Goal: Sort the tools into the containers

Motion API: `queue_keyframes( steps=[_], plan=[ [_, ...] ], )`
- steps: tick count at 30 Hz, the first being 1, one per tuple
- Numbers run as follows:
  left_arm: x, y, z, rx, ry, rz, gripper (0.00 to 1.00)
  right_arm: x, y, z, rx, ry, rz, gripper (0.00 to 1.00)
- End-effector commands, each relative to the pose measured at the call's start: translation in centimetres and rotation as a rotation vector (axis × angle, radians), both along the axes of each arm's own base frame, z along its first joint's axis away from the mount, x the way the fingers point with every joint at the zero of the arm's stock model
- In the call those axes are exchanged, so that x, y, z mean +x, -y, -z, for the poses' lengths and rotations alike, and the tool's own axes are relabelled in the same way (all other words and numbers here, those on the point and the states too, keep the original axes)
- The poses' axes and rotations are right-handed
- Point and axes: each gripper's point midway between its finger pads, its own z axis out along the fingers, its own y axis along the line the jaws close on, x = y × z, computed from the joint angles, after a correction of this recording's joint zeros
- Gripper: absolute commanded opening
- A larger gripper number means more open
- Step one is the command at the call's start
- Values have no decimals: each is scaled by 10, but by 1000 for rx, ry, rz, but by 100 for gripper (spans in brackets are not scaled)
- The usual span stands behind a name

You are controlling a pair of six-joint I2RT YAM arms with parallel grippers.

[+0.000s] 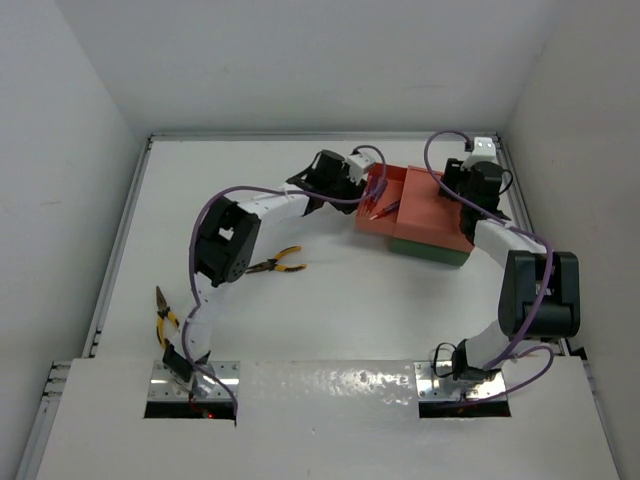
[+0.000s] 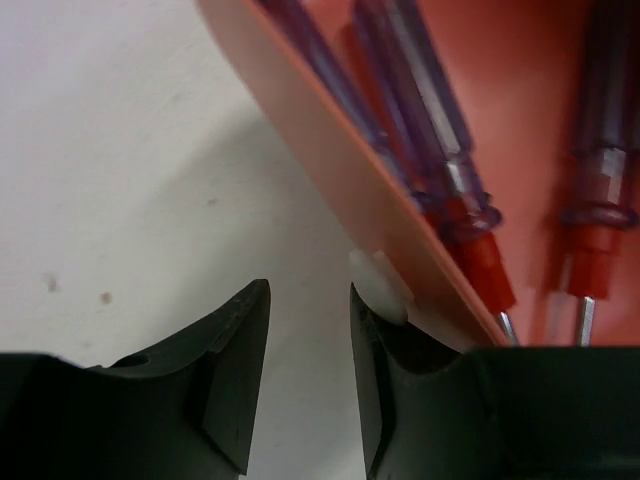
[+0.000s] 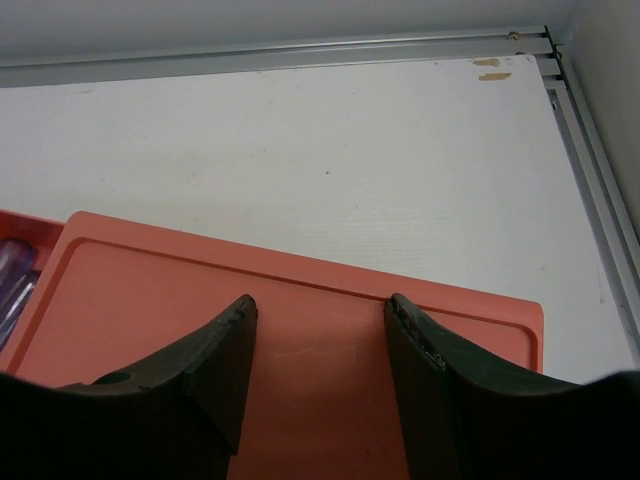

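Left gripper (image 2: 308, 292) sits closest to the lens, jaws parted with nothing between them, poised at the outer rim of the orange-red tray (image 2: 320, 160). Screwdrivers (image 2: 440, 140) lie inside its left compartment, just past that rim. Right gripper (image 3: 320, 300) hangs spread and unladen over the flat closed top on the tray's right side. Dark green tray (image 1: 432, 252) sits beneath.

Outstanding: one pair of pliers (image 1: 285, 264) lies flat on the table (image 1: 360, 320) beside the left arm's elbow, and a second pair (image 1: 163, 315) lies near the left base. Both are well apart from either gripper.

Assessment: pliers appear rigid, weighty for their size, with coated handles likely to grip well. Recommended hold: across both handles close to the pivot, for balance.
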Motion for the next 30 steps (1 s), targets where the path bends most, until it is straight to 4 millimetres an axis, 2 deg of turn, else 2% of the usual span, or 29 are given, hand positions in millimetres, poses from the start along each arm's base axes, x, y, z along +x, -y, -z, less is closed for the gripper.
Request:
queue_keyframes(
  steps=[1, 3, 7, 9, 10, 11, 14, 16, 19, 22, 25, 26, 27, 28, 29, 30],
  plan=[
    [-32, 50, -66, -74, 124, 151, 35, -92, -25, 130, 144, -511, -27, 54],
    [-47, 65, -69, -64, 122, 191, 34, -92, -27, 129, 155, -508, -31, 54],
    [-59, 89, -81, -31, 170, 226, 33, -91, -29, 129, 164, -505, -38, 54],
    [-71, 102, -76, -10, 168, 256, 34, -90, -29, 128, 160, -502, -42, 54],
    [-73, 108, -80, -11, 175, 262, 35, -88, -29, 127, 160, -494, -47, 54],
    [-77, 111, -74, -1, 165, 273, 35, -86, -30, 126, 160, -488, -54, 54],
    [-99, 131, -72, 6, 161, 327, 37, -81, -31, 123, 173, -490, -68, 54],
    [-111, 146, -80, -6, 166, 357, 38, -74, -30, 118, 179, -477, -72, 54],
    [-124, 158, -80, -31, 134, 394, 39, -65, -31, 112, 195, -464, -84, 54],
    [-122, 161, -82, -39, 123, 379, 39, -59, -30, 105, 199, -460, -91, 54],
    [-119, 150, -82, -8, 125, 366, 39, -59, -31, 100, 200, -456, -102, 54],
    [-114, 142, -94, -15, 144, 353, 39, -59, -31, 97, 195, -447, -104, 54],
    [-114, 131, -86, 3, 141, 346, 39, -61, -30, 95, 188, -443, -109, 55],
    [-109, 126, -92, -4, 167, 336, 39, -61, -29, 94, 184, -440, -110, 55],
    [-100, 113, -108, -8, 206, 323, 41, -62, -29, 90, 176, -430, -117, 55],
    [-102, 101, -96, 17, 195, 324, 43, -62, -28, 88, 174, -428, -120, 56]
  ],
)
